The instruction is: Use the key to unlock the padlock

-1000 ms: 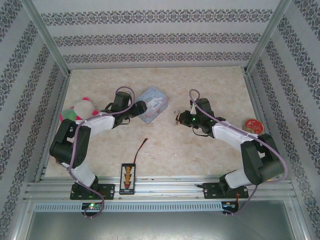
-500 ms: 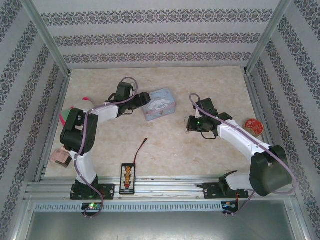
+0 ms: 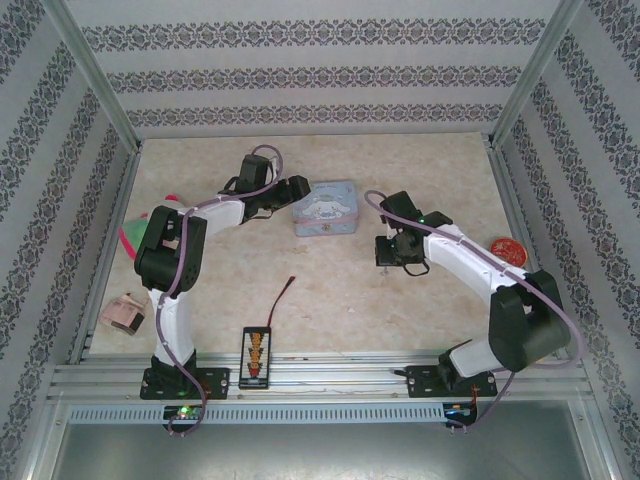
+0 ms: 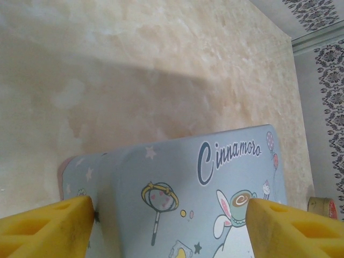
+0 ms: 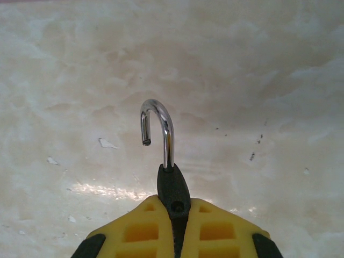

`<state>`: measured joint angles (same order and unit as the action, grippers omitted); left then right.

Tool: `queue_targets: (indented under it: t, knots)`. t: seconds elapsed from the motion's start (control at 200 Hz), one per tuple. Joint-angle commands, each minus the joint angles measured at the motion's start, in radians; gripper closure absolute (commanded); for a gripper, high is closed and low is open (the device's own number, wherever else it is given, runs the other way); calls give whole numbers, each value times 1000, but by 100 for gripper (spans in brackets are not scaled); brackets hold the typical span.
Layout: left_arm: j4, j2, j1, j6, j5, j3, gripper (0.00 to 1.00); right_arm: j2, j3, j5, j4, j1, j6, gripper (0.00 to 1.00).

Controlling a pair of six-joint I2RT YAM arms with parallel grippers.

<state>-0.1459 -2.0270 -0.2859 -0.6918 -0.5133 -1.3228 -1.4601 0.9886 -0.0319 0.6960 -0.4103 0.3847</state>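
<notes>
Right wrist, right tool [image 5: 173, 212] pinching padlock [image 5: 171, 184], tabletop [image 5: 269, 80] all around

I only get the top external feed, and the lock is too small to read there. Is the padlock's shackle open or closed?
Observer: Open. In the right wrist view the shackle is a hook whose short end hangs free of the padlock body.
Operator: Is anything holding it?
Observer: Yes, the right gripper. Its yellow fingers are shut on the dark body, with the shackle pointing away from them.
Operator: And the left one?
Observer: The left gripper is open, with both yellow pads at the left end of the light-blue tin.
</notes>
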Motion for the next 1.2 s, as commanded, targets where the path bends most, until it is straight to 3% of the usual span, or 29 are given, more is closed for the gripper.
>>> queue_targets:
  t: [0.0,0.18,0.43,1.194]
  knots:
    - [-34,19,13,-11,-22,-8,24,-37,48,55,54,-7,-36,100]
    - [-46,110,28,-11,7,83,20,-102,83,78,60,-5,-62,100]
    - [-47,278,58,-8,60,238,0,-176,141,130,95,2,-97,100]
    - [148,727,114,115,341,505,1,-278,245,240,175,23,-157,100]
